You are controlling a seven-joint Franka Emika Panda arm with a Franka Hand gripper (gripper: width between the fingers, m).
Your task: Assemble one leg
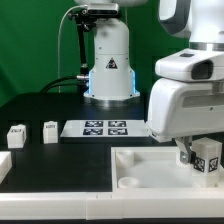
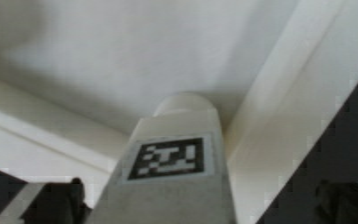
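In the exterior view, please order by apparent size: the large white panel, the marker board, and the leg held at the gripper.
1. The large white panel.
2. The marker board.
3. The leg at the gripper, smallest although it is near the camera.

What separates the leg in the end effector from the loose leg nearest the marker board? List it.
The held leg sits clamped in the end effector over the white panel; the loose leg stands free on the black table. The held leg's tag reads plainly; the loose leg's is too small to read. Both are small white blocks.
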